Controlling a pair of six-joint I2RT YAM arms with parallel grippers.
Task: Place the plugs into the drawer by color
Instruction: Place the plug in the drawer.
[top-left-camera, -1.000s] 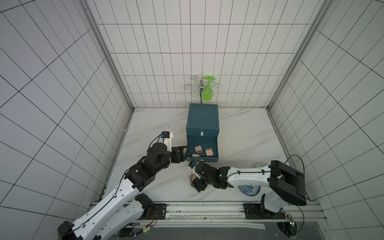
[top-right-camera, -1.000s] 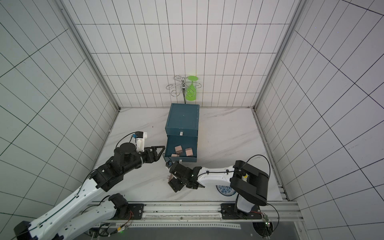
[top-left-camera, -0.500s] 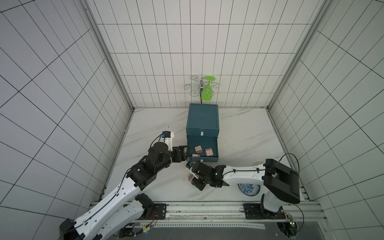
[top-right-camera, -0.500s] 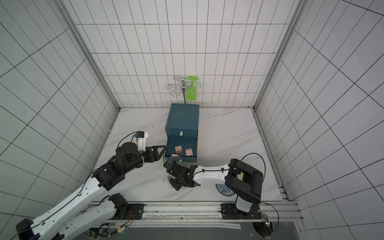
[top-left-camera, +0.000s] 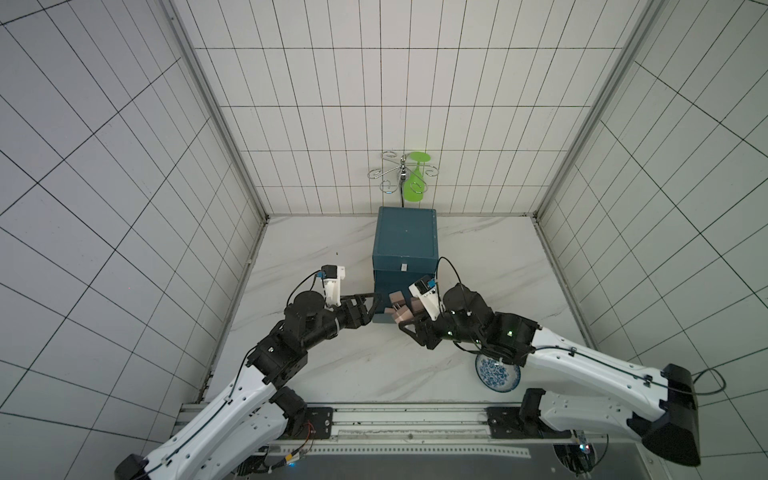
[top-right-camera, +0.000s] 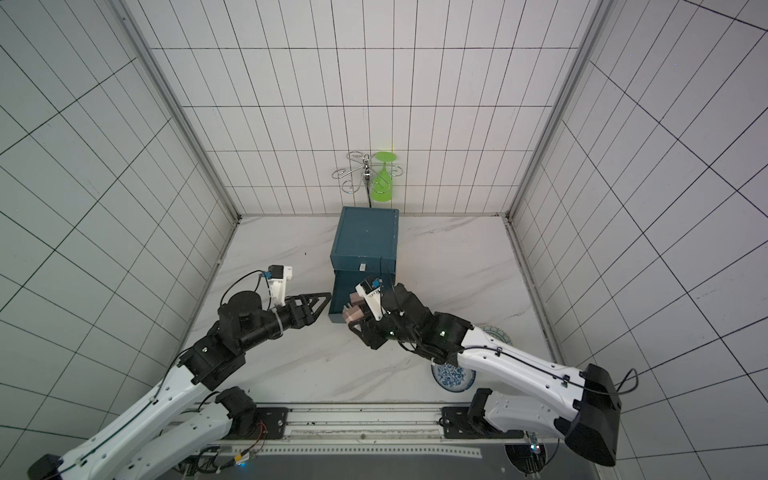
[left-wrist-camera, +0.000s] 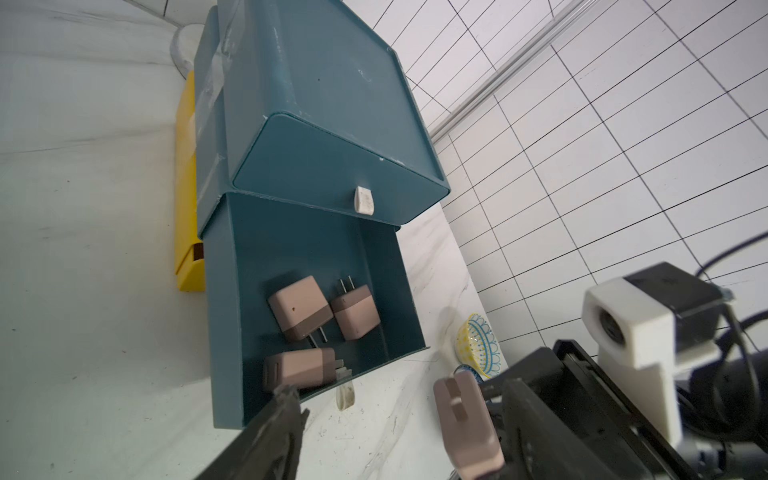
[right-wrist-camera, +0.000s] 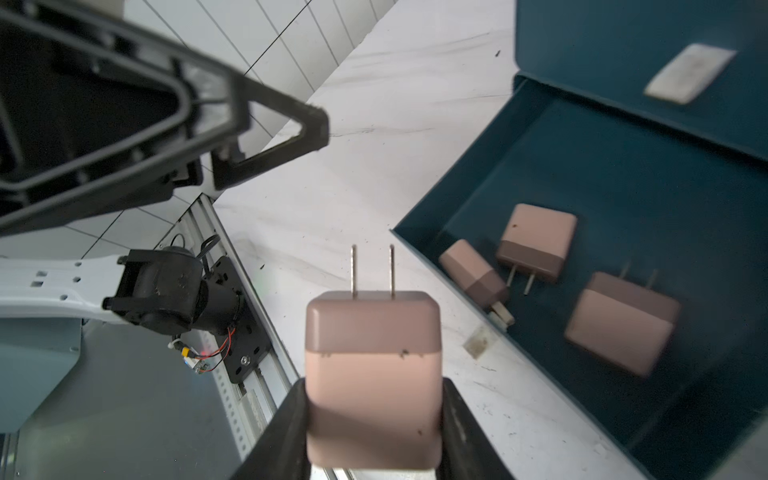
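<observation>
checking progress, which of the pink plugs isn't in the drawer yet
The peach-pink plug clamped in the right gripper: it is held outside the pulled-out drawer, while the other three pink plugs lie on its floor.

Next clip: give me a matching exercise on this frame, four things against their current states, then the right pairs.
Things:
1. right end effector
2. left end effector
3. pulled-out drawer
4. top drawer

States:
A. pushed in
B. jaws apart, holding nothing
C. shut on a pink plug
D. contains three pink plugs

Pairs: 1-C, 2-B, 3-D, 4-A
</observation>
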